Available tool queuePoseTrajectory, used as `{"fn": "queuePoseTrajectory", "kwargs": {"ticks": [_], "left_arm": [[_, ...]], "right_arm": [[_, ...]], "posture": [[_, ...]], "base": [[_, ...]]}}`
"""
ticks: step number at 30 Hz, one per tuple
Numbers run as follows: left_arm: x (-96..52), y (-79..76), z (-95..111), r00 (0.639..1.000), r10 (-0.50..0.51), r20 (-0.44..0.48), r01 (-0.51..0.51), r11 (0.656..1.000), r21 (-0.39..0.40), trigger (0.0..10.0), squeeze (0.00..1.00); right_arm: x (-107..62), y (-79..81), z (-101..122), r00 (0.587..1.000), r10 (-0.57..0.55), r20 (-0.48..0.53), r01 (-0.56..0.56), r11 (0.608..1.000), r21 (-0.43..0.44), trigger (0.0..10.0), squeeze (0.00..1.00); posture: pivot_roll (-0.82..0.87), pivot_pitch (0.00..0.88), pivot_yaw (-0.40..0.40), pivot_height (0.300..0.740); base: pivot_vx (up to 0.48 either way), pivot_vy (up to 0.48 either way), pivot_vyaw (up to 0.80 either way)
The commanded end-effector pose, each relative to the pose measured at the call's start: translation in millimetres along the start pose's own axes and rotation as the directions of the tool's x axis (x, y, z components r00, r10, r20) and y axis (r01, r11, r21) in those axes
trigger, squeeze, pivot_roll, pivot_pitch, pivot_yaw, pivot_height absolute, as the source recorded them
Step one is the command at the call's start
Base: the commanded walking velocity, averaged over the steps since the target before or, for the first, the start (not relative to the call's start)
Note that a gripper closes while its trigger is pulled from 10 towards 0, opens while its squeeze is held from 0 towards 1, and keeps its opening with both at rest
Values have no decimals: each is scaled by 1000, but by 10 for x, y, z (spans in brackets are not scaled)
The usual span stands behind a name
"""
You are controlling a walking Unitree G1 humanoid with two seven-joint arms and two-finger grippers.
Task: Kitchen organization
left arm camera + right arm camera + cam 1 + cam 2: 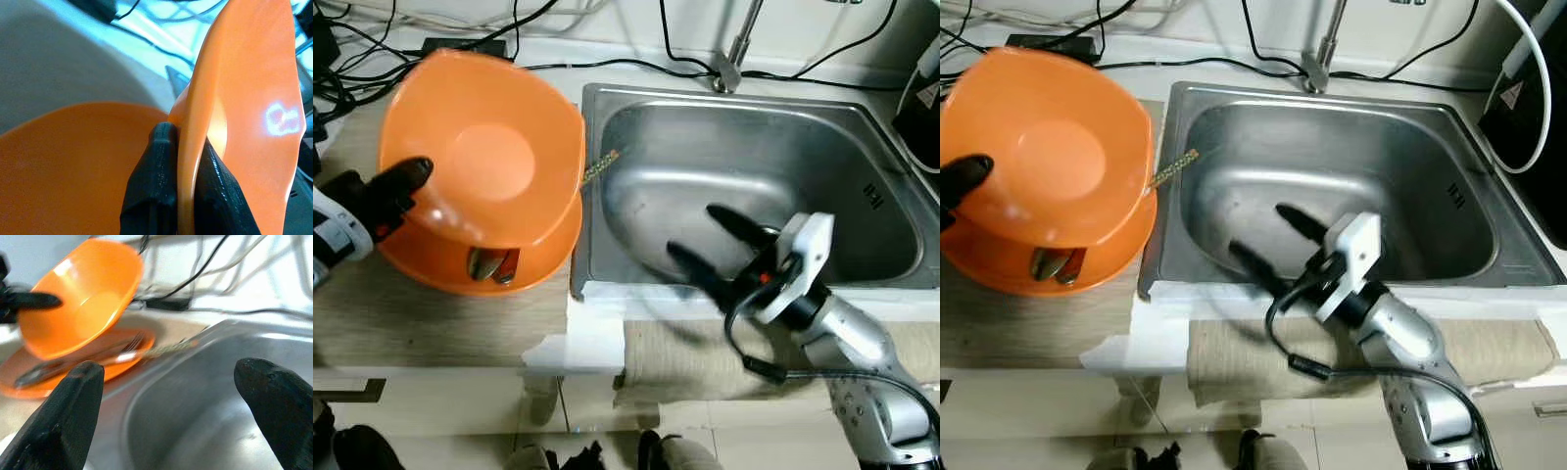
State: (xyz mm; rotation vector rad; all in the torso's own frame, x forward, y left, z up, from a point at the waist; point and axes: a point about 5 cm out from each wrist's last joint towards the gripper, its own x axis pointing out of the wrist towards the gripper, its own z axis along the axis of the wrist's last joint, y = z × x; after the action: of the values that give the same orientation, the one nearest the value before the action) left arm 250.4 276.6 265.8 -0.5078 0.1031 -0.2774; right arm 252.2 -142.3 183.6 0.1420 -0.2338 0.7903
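An orange bowl (484, 147) is held tilted above an orange plate (450, 262) on the counter left of the sink. My left gripper (406, 186) is shut on the bowl's left rim, its fingers (156, 181) pinching the edge. Cutlery (491, 263) lies on the plate under the bowl, and a patterned stick (599, 166) sticks out over the sink edge. My right gripper (715, 245) hangs open over the front of the steel sink (862, 127), holding nothing.
A faucet (732, 49) rises behind the sink. Black cables (460, 39) run along the back wall. White foam (592, 333) and a beige cloth (695, 352) cover the counter's front edge. A dark device (1533, 98) stands at the far right.
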Motion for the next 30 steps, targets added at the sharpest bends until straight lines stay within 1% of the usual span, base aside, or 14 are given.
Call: {"fn": "queuePoseTrajectory", "kwargs": {"ticks": [1, 2, 5, 6, 11, 12, 13, 14, 16, 24, 25, 26, 27, 30], "left_arm": [[30, -133, 66, 998, -50, 38, 49, 998, 42, 0, 0], [55, -176, 75, 997, -67, 39, 65, 997, 52, 0, 0], [101, -255, 98, 995, -92, 41, 90, 994, 69, 0, 0], [161, -329, 111, 992, -113, 48, 109, 991, 80, 0, 0], [268, -455, 69, 990, -138, 36, 133, 985, 110, 0, 0], [296, -500, 57, 989, -141, 38, 135, 981, 143, 0, 0], [296, -500, 57, 989, -141, 38, 135, 981, 143, 0, 0], [311, -560, 32, 987, -154, 33, 146, 972, 182, 0, 0], [313, -606, 19, 984, -176, 37, 165, 967, 195, 0, 0], [302, -678, 14, 975, -218, 48, 204, 957, 206, 0, 0], [297, -717, 3, 968, -245, 49, 229, 948, 220, 0, 0], [297, -717, 3, 968, -245, 49, 229, 948, 220, 0, 0], [297, -753, -13, 962, -270, 49, 252, 939, 233, 0, 0], [304, -786, -36, 956, -289, 43, 271, 933, 235, 0, 0]], "right_arm": [[-12, -60, -4, 999, -35, -6, 36, 999, 38, 10000, 761], [-4, -70, -11, 999, -39, -11, 39, 998, 46, 10000, 1000], [19, -65, -7, 1000, -31, -6, 31, 997, 70, 10000, 1000], [79, -30, 49, 999, -11, 41, 6, 993, 120, 10000, 1000], [200, 53, 166, 990, 10, 139, -41, 974, 223, 10000, 1000], [227, 74, 199, 986, 8, 167, -52, 965, 258, 10000, 1000], [227, 74, 199, 986, 8, 167, -52, 965, 258, 10000, 1000], [250, 98, 244, 979, 3, 204, -66, 950, 304, 10000, 1000], [265, 111, 277, 973, -8, 232, -74, 937, 341, 10000, 1000], [318, 69, 220, 981, -54, 184, -16, 932, 361, 10000, 1000], [337, 59, 186, 986, -66, 153, 5, 928, 372, 10000, 710], [337, 59, 186, 986, -66, 153, 5, 928, 372, 10000, 710], [352, 71, 168, 989, -64, 131, 9, 923, 384, 10000, 0], [366, 83, 143, 992, -62, 106, 16, 921, 389, 10000, 0]], "posture": [[-88, 143, -79, 740], [-88, 143, -79, 740], [-88, 143, -79, 740], [-89, 135, -75, 740], [-89, 132, -75, 740], [-88, 132, -74, 740], [-88, 132, -74, 740], [-86, 131, -75, 740], [-85, 132, -75, 740], [-81, 127, -75, 740], [-79, 127, -78, 740], [-79, 127, -78, 740], [-80, 124, -79, 740], [-80, 122, -80, 740]], "base": [[0, 0, 0], [0, 0, 0], [0, 0, 0], [0, 0, 0], [0, 0, 0], [0, 0, 0], [0, 0, 0], [0, 0, 0], [0, 0, 0], [0, 0, 0], [0, 0, 0], [0, 0, 0], [0, 0, 0], [0, 0, 0]]}}
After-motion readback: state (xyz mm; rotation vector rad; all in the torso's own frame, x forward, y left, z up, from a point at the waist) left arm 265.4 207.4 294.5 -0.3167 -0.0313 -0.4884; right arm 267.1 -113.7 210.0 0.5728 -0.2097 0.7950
